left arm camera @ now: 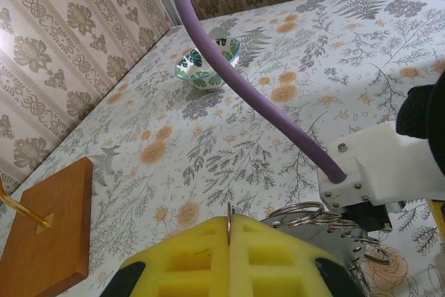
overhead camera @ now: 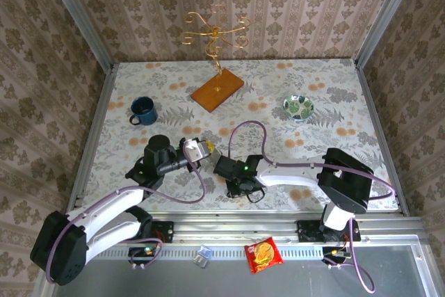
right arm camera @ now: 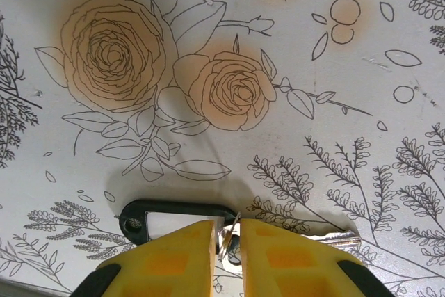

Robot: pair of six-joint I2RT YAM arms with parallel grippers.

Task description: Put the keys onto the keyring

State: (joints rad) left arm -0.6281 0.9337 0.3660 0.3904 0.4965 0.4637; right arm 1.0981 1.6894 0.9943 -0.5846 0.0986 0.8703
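— Can any writing, number or brand be read?

— None can be read. A white insert is seen in the window of the black plastic key tag (right arm camera: 177, 219), which lies flat on the flowered cloth, touching the tips of the right claw (right arm camera: 224, 231) and reaching to their left. The insert is seen blank.

— Is printing found on anything else?

— Yellow and white printing is seen on the red foil snack packet (overhead camera: 264, 254), which lies well apart from the right claw, on its near side between the arm bases. The marks there are too small to be made out as words.
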